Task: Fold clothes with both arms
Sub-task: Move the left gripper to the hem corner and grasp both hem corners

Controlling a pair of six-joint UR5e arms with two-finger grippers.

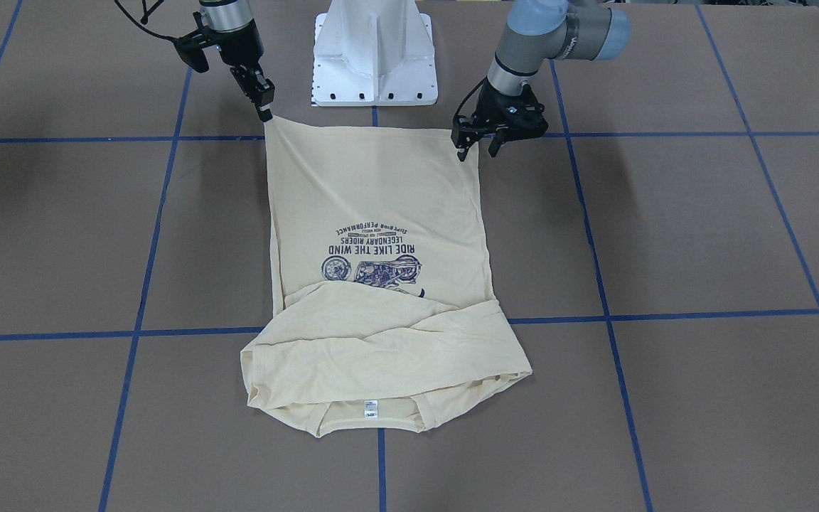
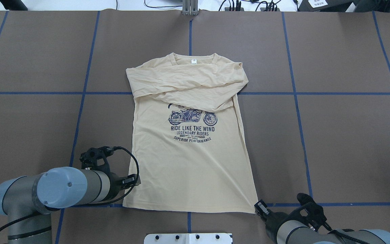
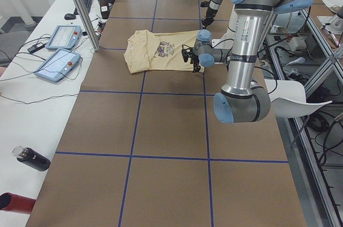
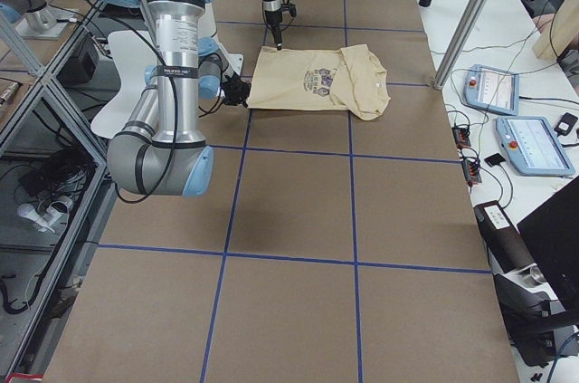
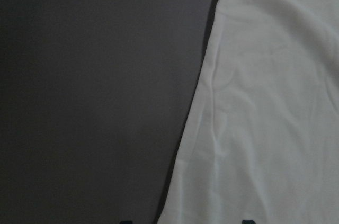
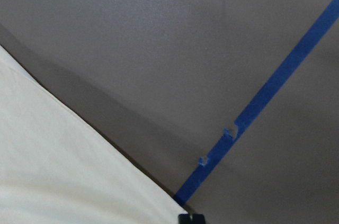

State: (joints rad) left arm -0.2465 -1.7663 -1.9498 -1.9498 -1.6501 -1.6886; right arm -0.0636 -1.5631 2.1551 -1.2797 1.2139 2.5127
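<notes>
Status: T-shirt (image 2: 188, 169) lies flat on the surface (image 2: 333, 135), print (image 2: 192, 127) up. Collar (image 2: 191, 58) is at the far end from the robot, hem (image 2: 188, 209) at the near end.

Done: both sleeves (image 2: 185, 84) are folded in across the chest, overlapping and covering the top of the print. I'd call the sleeve step finished.

Not done: the body is at full length with no crosswise fold yet. Only light wrinkles.

Left hand (image 1: 475, 151): low at the left side edge, right by the near hem corner. Jaws are wide, and the wrist view shows the fabric edge running between the tips. Not gripping.

Right hand (image 1: 266, 112): at the near right hem corner, jaws narrow with the tips together at the corner point. The fabric is drawn to a peak there, so it looks pinched on the T-shirt. These views don't fully confirm that.

My read: somewhere short of halfway.

Remaining:
- close the left hand on its corner
- lift both hem corners and carry the hem toward the collar
- lay it flat, possibly with a second fold

Risk: with only one side gripped the fold would skew, and the thin fabric could slip out.
</notes>
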